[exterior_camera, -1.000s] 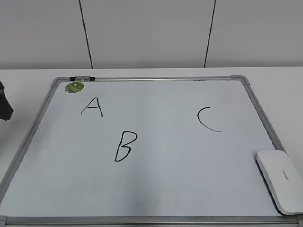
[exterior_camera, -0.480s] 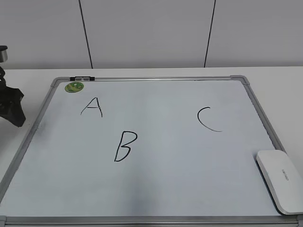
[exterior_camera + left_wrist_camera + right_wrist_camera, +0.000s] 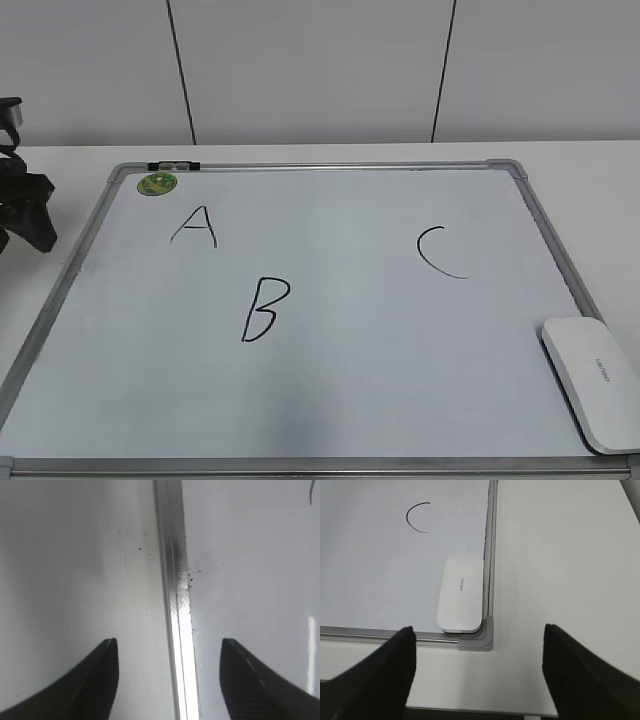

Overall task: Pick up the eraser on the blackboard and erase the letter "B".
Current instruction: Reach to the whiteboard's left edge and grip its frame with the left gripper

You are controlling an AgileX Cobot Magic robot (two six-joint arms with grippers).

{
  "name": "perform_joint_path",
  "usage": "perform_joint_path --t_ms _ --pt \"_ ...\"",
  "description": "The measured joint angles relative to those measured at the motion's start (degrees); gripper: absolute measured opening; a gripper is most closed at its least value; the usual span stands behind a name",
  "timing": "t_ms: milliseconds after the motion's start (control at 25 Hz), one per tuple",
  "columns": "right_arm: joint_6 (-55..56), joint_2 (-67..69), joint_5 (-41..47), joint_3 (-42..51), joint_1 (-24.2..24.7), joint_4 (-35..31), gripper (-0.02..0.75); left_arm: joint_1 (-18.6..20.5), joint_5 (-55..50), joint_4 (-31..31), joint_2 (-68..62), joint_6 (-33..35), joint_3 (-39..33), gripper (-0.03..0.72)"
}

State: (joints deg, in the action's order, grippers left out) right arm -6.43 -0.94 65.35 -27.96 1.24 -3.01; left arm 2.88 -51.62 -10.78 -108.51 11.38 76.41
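The whiteboard (image 3: pixel 400 400) is a white dry-erase board with a silver-grey frame, flat on the table. The letter "B" (image 3: pixel 265 310) is drawn in black left of the middle. The eraser (image 3: pixel 592 380), a white rounded block, lies in the board's near right corner; it also shows in the right wrist view (image 3: pixel 461 594). My left gripper (image 3: pixel 25 220) hangs at the board's left edge; in the left wrist view (image 3: pixel 169 645) it is open and empty over the frame (image 3: pixel 172 555). My right gripper (image 3: pixel 479 632) is open and empty, above the table just short of the eraser.
A black "A" (image 3: pixel 196 227) and a black "C" (image 3: pixel 438 252) are on the board. A round green magnet (image 3: pixel 157 184) sits at the far left corner. A small black-and-silver clip (image 3: pixel 173 166) is on the far frame. White table lies beyond the board's right frame (image 3: pixel 570 555).
My left gripper has come further into view at the left edge and gone down a little. The eraser and letters have not moved.
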Motion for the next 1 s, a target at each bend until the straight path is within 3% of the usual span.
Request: perform_joint_path --t_ms 280,560,1000 --pt "0.0 0.0 0.0 0.0 0.0 -0.24 0.587 0.0 -0.54 -1.13 -5.71 1.04 3.69 0.449" --pt "0.0 0.0 0.0 0.0 0.0 -0.32 0.587 0.67 -1.31 -1.6 -9.74 2.12 6.46 0.379" --pt "0.0 0.0 0.0 0.0 0.0 -0.37 0.587 1.26 -1.72 -2.8 -12.03 3.47 7.15 0.368"
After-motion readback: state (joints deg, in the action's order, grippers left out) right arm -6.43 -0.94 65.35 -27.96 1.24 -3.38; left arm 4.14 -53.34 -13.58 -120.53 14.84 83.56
